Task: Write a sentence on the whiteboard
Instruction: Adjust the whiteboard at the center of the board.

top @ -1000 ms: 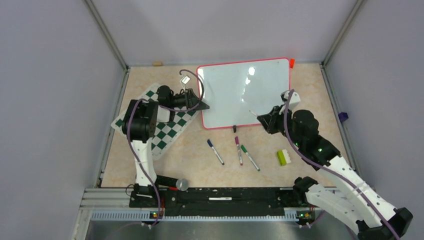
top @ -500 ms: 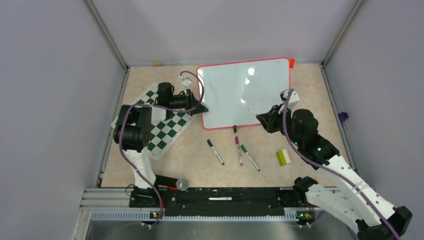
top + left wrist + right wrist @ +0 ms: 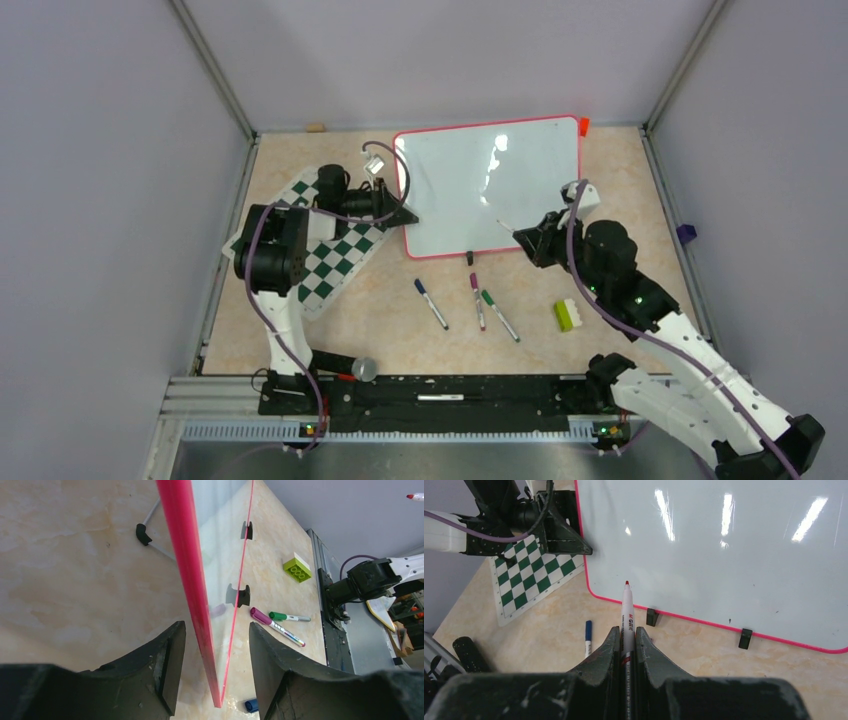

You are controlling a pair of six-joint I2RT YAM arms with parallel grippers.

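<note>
Presumably steadying the whiteboard (image 3: 490, 185), our spread left gripper (image 3: 402, 213) straddles its nine-o'clock edge; our right gripper (image 3: 626, 631) pinches a marker (image 3: 627, 605).

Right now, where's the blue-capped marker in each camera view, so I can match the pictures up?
Top external: the blue marker lies below the whiteboard, leftmost of three markers.
Left wrist: only its blue end shows at the bottom edge, beside the board's near corner.
Right wrist: lower left, on the table below the chess mat.
Shared landmark: the whiteboard's red-pink frame.
</note>
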